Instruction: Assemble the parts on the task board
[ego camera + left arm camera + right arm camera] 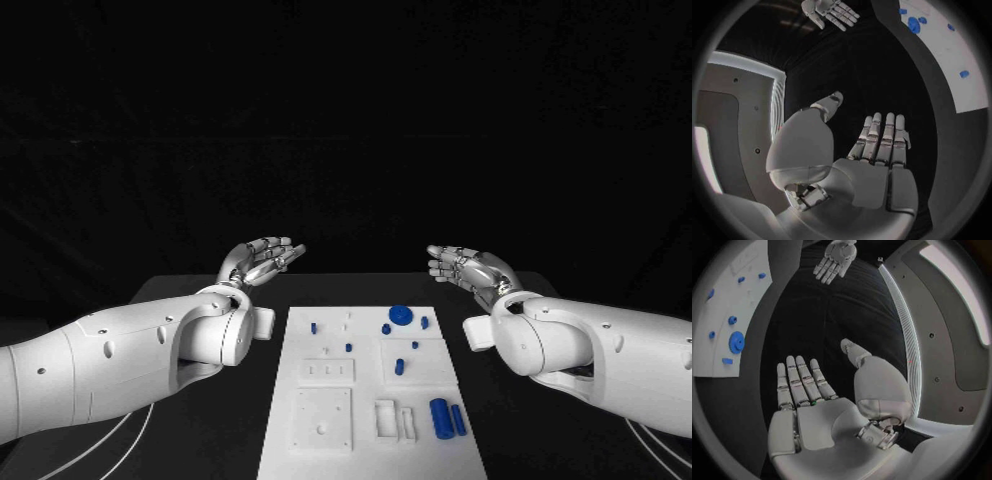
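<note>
The left hand (pixel 261 257) and right hand (pixel 466 264) hovered with fingers apart, holding nothing; one should probably lower carefully toward the blue parts (pixel 444 417) on the task board (pixel 320 400).

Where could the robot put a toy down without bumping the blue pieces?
Bare black table lies beside the task board on both sides, beyond the left hand and right hand. The board's near-right corner, around the blue cylinders, is crowded.

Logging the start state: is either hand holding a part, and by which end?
Nothing is held. The left hand and right hand are open above the table, beside the task board.
</note>
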